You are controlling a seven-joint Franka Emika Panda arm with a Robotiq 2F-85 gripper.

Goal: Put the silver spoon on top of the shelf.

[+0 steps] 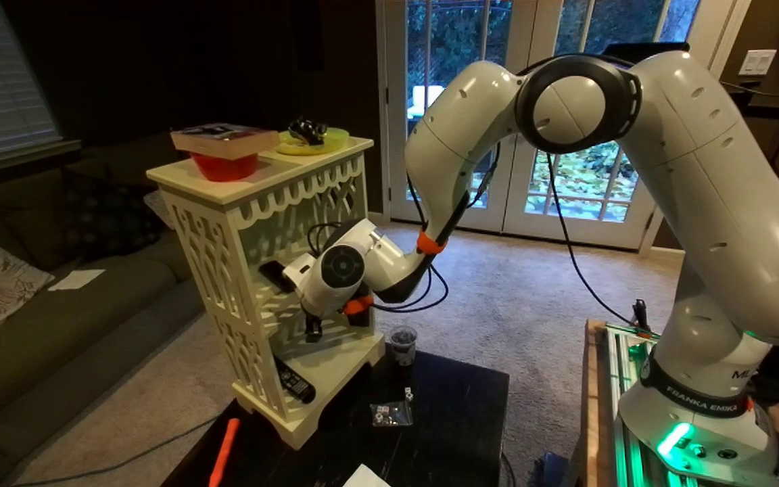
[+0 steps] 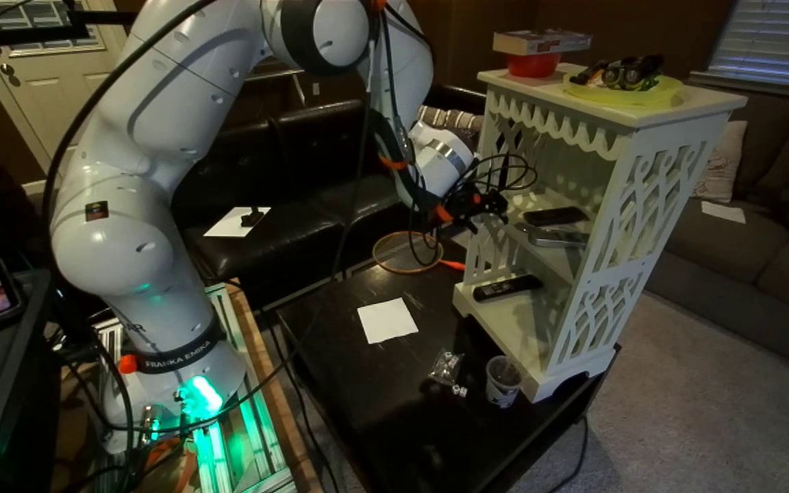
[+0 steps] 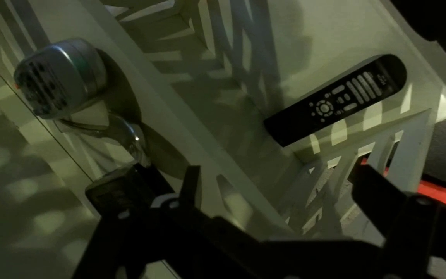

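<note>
The cream-white shelf stands on the low black table and shows in both exterior views. A shiny curved silver thing, seemingly the silver spoon, lies on the middle tier in the wrist view, between a grey handset and a black object. Its lower end is hidden behind that black object. A small silver tip shows in an exterior view. My gripper is open with nothing between its fingers. It is at the shelf's open front near the middle tier, with the spoon outside the fingers, to their left in the wrist view.
A grey handset and black phone lie on the middle tier, a remote on the bottom tier. The shelf top holds a red bowl under a box and a yellow-green plate with dark items. A cup stands by the shelf.
</note>
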